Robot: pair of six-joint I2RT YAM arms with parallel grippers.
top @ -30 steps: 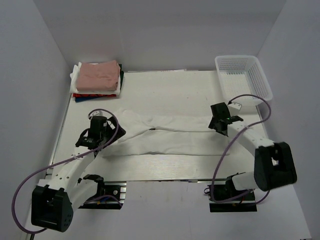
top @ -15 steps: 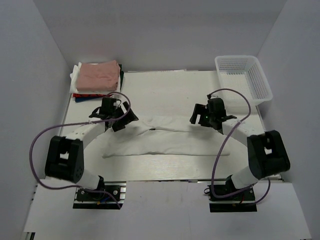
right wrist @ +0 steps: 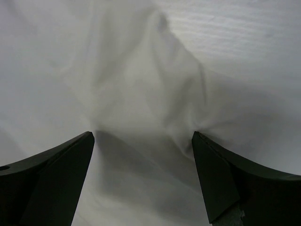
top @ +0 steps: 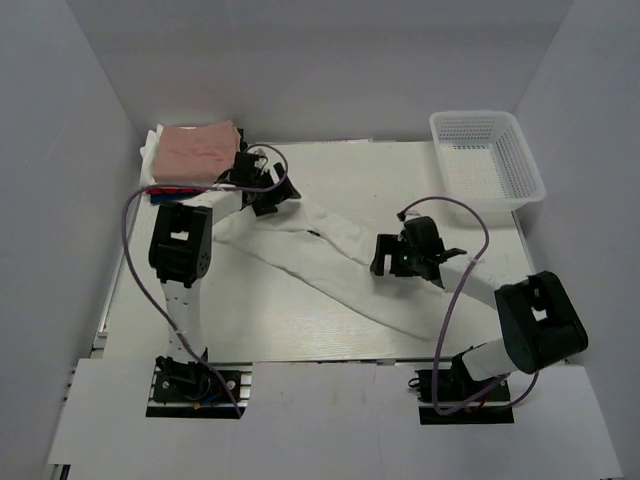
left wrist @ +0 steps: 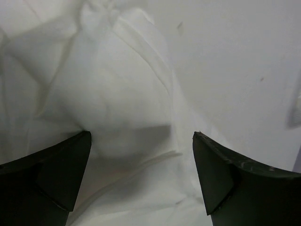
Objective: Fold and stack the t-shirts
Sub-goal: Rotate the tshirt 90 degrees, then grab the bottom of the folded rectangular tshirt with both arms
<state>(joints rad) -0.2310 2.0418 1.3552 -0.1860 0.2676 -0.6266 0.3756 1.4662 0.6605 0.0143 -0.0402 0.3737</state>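
Observation:
A long white t-shirt (top: 335, 268), folded into a narrow band, lies diagonally on the table from back left to front right. My left gripper (top: 268, 195) is over its back-left end, beside the stack. In the left wrist view the jaws stand wide apart, the gripper (left wrist: 141, 157) open with its fingertips (left wrist: 66, 169) down on bunched white cloth (left wrist: 122, 94). My right gripper (top: 397, 262) is over the shirt's middle-right part. It (right wrist: 141, 155) is open too, with puckered white cloth (right wrist: 141, 84) between its tips (right wrist: 221, 174). A dusty-pink shirt (top: 198, 150) tops the folded stack at back left.
Red, dark and white folded shirts (top: 165, 188) lie under the pink one. A white mesh basket (top: 530, 170) stands at back right. The table (top: 250, 320) edge runs along the front by the arm bases.
Both arms swung: the left gripper went back toward the stack, the right came left. The white shirt turned from lying across the table to a diagonal.

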